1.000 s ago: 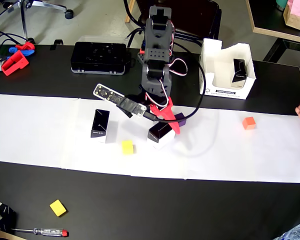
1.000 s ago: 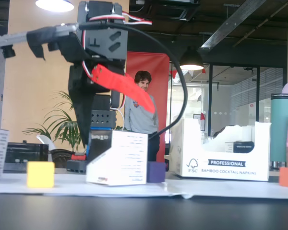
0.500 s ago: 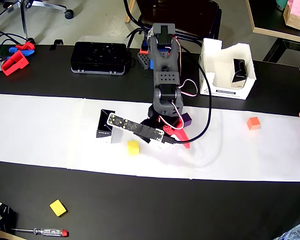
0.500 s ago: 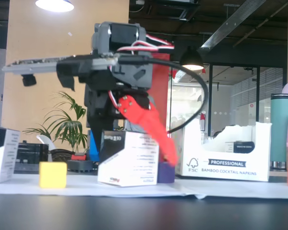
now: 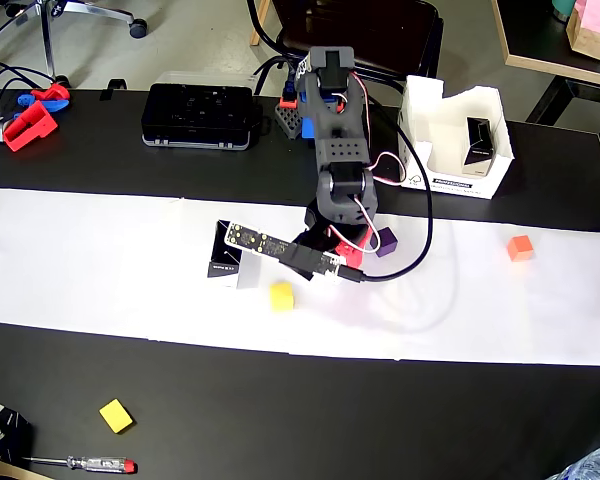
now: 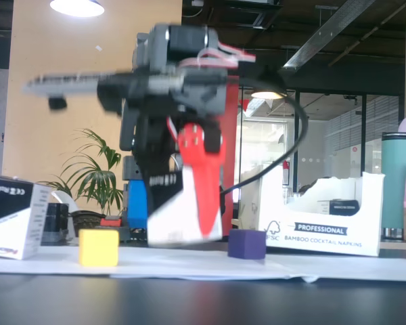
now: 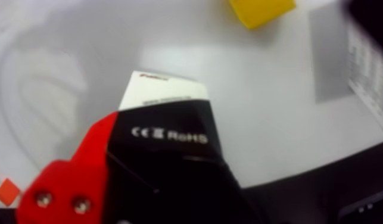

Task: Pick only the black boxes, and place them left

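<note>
Since a second ago the arm has stretched forward and lifted one black box (image 6: 183,210) clear of the white paper (image 5: 100,270), its red gripper (image 6: 197,203) clenched on it. At nine o'clock from it another black box (image 5: 225,262) stands on the paper, a yellow cube (image 5: 281,295) at seven o'clock, and a third black box (image 5: 477,143) sits in the white carton (image 5: 460,180) at two o'clock.

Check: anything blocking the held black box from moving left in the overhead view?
Yes. The other black box stands on the paper directly left of the held black box, and the yellow cube sits just below that line.
</note>
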Robot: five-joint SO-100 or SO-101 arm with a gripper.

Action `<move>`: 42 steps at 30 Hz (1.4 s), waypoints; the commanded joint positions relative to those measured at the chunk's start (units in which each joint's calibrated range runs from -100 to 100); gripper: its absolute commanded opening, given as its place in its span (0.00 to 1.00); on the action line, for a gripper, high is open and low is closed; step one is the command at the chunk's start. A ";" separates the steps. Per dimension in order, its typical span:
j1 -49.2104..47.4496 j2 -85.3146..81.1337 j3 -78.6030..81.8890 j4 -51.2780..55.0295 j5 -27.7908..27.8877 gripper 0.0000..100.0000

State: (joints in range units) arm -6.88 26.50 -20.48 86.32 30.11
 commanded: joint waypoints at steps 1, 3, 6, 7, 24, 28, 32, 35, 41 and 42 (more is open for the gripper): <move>-4.34 -17.21 -7.36 3.75 -0.27 0.15; -6.59 -20.85 -8.42 3.75 -1.37 0.15; -11.44 -25.19 -9.67 3.75 -2.90 0.15; -13.35 -26.62 -9.67 3.75 -3.64 0.15; -55.10 -33.81 -8.87 8.67 -14.69 0.15; -63.93 -33.81 -3.99 9.55 -17.43 0.15; -70.43 -33.65 2.48 10.34 -20.74 0.15; -74.33 -33.65 8.24 10.34 -22.74 0.15; -78.14 -33.73 19.68 9.79 -23.48 0.15; -78.31 -33.73 20.83 9.71 -23.48 0.15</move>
State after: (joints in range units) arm -82.93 -1.07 -2.21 95.69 6.96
